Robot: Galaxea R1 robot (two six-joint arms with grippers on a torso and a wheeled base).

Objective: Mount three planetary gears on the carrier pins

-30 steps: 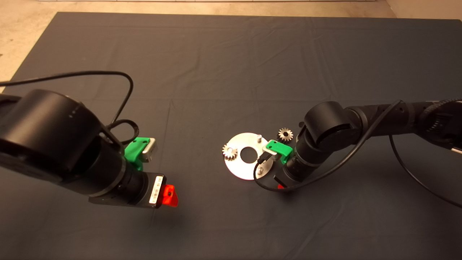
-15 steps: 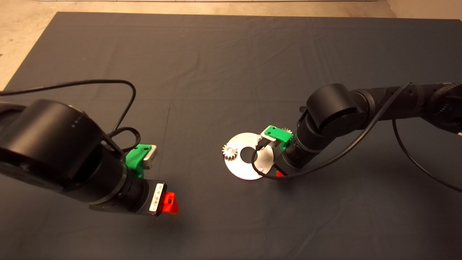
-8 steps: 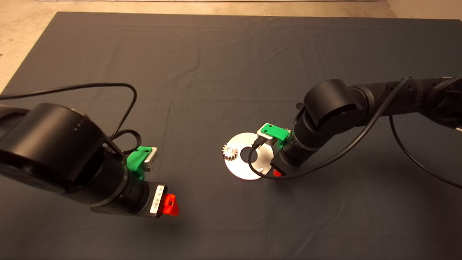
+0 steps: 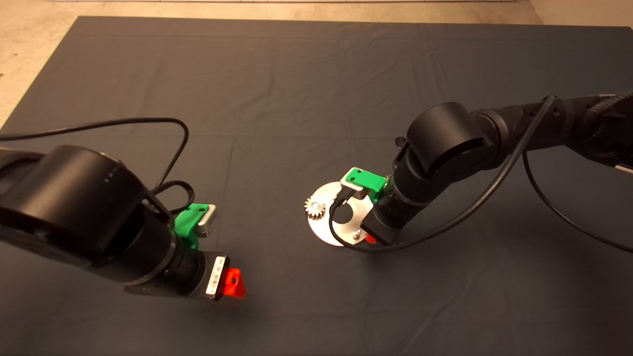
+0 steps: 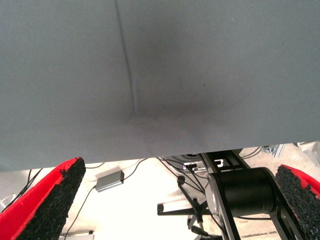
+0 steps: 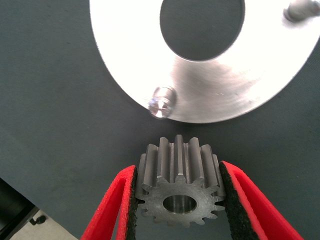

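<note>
Red fingers of the right gripper (image 6: 177, 200) clamp a gear (image 6: 177, 192) beside the disc (image 6: 125, 60), probably lining its hole up with the nearest pin (image 6: 161, 101). Left gripper (image 5: 175, 200) waits spread open, off to the side.

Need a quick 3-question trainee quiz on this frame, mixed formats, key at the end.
1. True or false: the right gripper is shut on a planetary gear.
2. How many gears already sit on the carrier disc in the head view?
3. Multiple choice: the left gripper is A) open over the mat, away from the disc; B) holding a gear; C) touching a carrier pin.

Key: 1 true. 2 one, the mounted gear at the disc's left edge. 3 A.
</note>
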